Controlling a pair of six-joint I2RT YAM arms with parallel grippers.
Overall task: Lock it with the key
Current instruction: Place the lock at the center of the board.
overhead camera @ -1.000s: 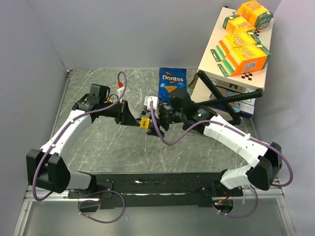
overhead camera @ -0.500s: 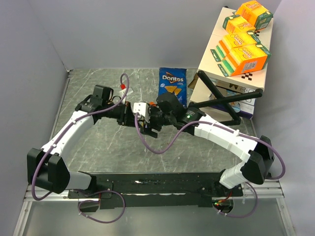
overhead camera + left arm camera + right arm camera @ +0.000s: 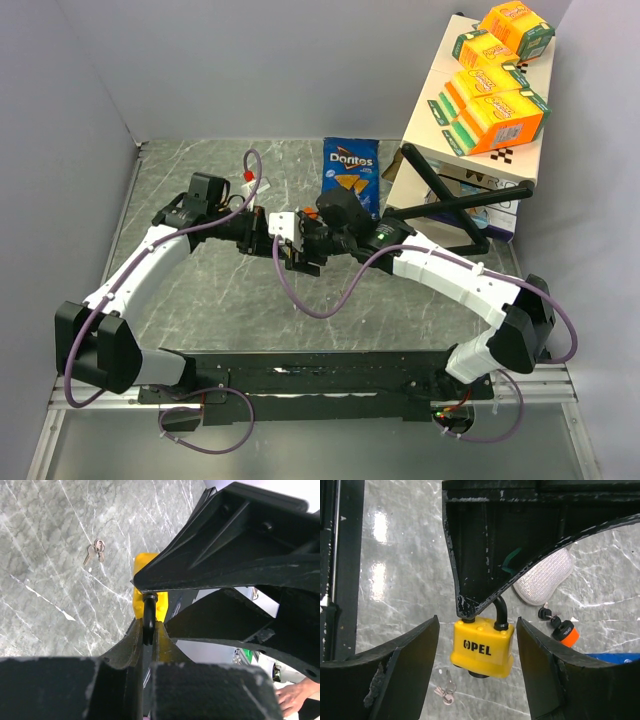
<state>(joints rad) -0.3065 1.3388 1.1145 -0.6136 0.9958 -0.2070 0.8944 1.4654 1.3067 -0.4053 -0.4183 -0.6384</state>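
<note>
Four orange cartons (image 3: pixel 497 75) with green ends are stacked on a pale cardboard box (image 3: pixel 432 125) at the far right of the grey marbled table (image 3: pixel 200 300); their print is too small to read, and the pictures do not show what the cardboard box holds. Just left of it, at the far middle, stands a blue bag (image 3: pixel 350 170) marked "Doritos". Near the table's middle the two arms meet. The left gripper (image 3: pixel 148 625) has its fingers pressed together on the black shackle (image 3: pixel 501 612) of a yellow padlock (image 3: pixel 482 647), whose face reads "OPEL" in black letters (the first letter looks like a ringed logo). The padlock body hangs below that grip, in the gap between the fingers of the right gripper (image 3: pixel 290 248), which stand apart, one on each side of the body with table showing in the gaps, touching neither side. A small bunch of keys (image 3: pixel 96 550) lies flat on the table, apart from the padlock and from both grippers. In the right wrist view a white mesh object (image 3: pixel 542 582) lies on the table beyond the padlock, and beside it is a small orange-and-black item (image 3: pixel 565 631) that I cannot identify for certain.
</note>
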